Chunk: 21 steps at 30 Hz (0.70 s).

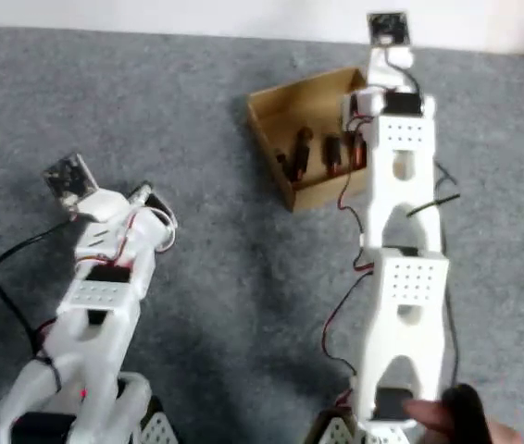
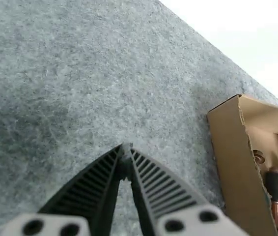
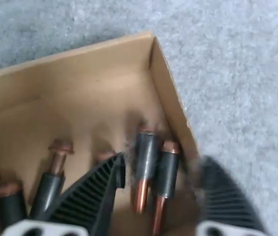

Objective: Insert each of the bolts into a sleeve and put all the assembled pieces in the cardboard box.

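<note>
Hangs over the cardboard box (image 1: 271, 106) at one o'clock on the grey mat (image 1: 225, 277) with right gripper (image 3: 163, 169) spread wide, holding nothing. Inside, several bolts (image 3: 140, 194) seated in dark sleeves (image 3: 146, 152) (copper ends showing), lying side by side. Over at nine o'clock, left gripper (image 2: 125, 153) pinched shut, empty, above the mat.
</note>
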{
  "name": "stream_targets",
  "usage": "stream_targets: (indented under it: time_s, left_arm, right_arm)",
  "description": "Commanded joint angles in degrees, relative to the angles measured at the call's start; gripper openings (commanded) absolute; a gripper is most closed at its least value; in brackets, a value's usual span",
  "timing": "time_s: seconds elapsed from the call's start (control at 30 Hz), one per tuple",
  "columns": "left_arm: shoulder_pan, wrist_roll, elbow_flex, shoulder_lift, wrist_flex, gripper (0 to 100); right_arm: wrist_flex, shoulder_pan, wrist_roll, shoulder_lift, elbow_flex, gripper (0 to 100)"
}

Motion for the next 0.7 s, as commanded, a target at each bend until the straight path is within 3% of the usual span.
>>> stream_targets:
  time_s: [0.0, 0.33, 0.43, 0.53, 0.67]
  left_arm:
    - [1.10, 0.18, -2.86, -0.04, -1.23, 1]
    - [3.30, -0.35, -2.42, -0.48, -1.23, 1]
    - [7.96, -10.02, -1.54, -1.89, -1.32, 1]
    - [12.09, -18.90, 2.07, -8.04, -1.23, 1]
    - [13.41, -24.18, 9.89, -23.34, -1.23, 1]
  right_arm:
    - [7.08, -0.92, -0.35, -0.57, -8.57, 30.2]
    - [28.44, -3.47, -0.53, -0.66, -36.18, 30.0]
    - [34.51, -6.81, -0.35, -1.98, -45.76, 30.0]
    - [34.59, -7.78, -0.35, -7.16, -42.59, 30.0]
    - [34.59, -9.54, -0.44, -18.95, -41.36, 30.0]
